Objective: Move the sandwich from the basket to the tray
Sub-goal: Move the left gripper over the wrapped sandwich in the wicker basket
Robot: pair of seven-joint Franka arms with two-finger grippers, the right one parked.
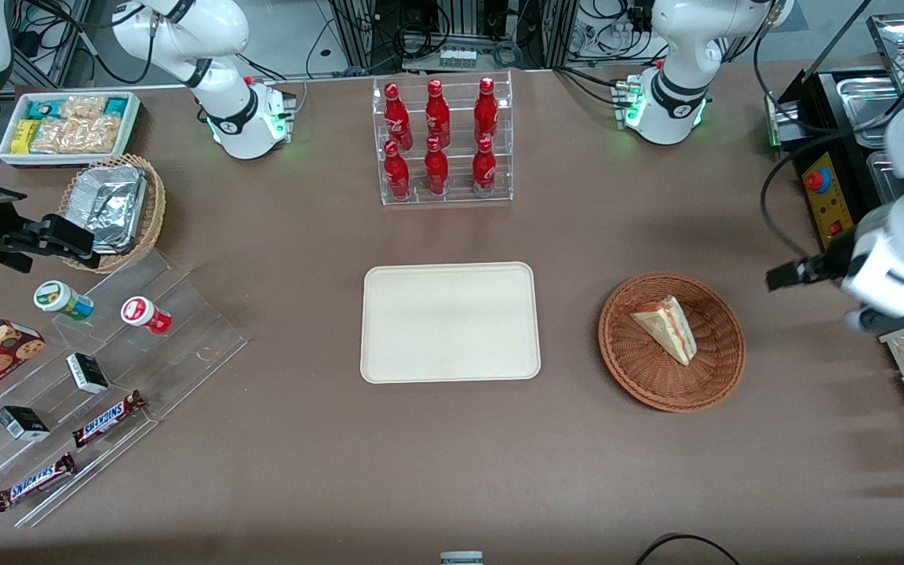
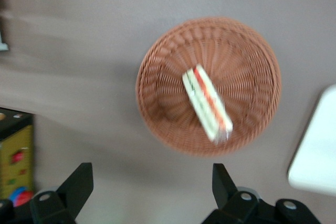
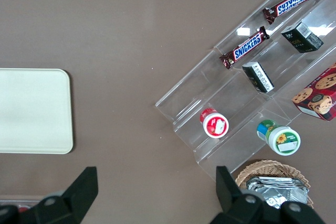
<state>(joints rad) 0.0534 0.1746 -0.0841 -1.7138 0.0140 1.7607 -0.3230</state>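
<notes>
Front view: matte brown worktop, smooth and flat. Basket is round, shallow, reddish-brown woven wicker with a tight radial weave (ribs show clearly in the left wrist view). Tray is a flat cream-white rectangle with rounded corners and a low raised rim, bare surface, sitting beside the basket toward the parked arm's end; the two are apart, not touching.

Claw: spread wide, released, both dark fingers well apart and nothing between them. It touches nothing and hangs above the worktop, off the basket's rim toward the working arm's end of the worktop.

Sandwich: triangular wedge, pale white bread, glossy clear wrap, red and green filling stripes along the cut face. It lies inside the basket, roughly centred, tip pointing to about 11 o'clock on the basket's face in the front view, thick end toward 5 o'clock. From the wrist camera it reads as a narrow slab edge-on, stripes running lengthwise (slightly blurred).

Clear acrylic rack of red bottles stands farther from the front camera than the tray.
</notes>
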